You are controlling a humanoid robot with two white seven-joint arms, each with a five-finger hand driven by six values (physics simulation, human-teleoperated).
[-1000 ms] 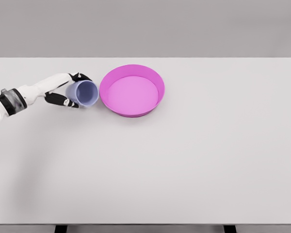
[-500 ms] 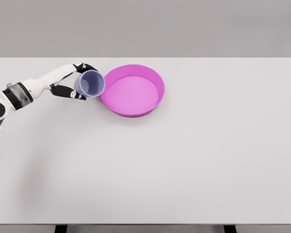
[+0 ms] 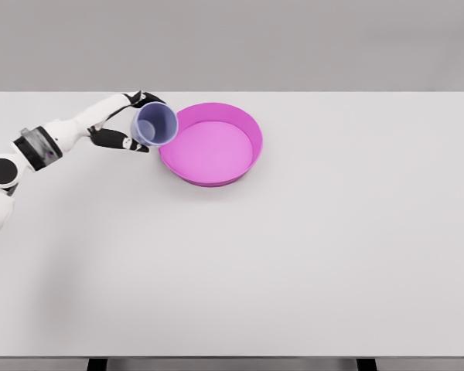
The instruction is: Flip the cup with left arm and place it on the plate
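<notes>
Your left arm (image 3: 58, 133) is reaching in from the picture's left edge, stretching up and rightward across the table (image 3: 294, 263). Its hand (image 3: 126, 124) is gripping the cup (image 3: 155, 124): dark fingers (image 3: 149, 98) are wrapping over the cup's far side while the thumb (image 3: 127, 143) is pressing along the near side. The cup, pale lilac, is being held tilted, with its open mouth facing the camera and slightly right. It is overlapping the left rim of the plate (image 3: 243, 164), a magenta, deep-walled dish; whether the two are touching cannot be told. The table is showing plain white, the plate is sitting near its back, just left of the middle, and a flat grey wall (image 3: 294, 42) is running behind.
</notes>
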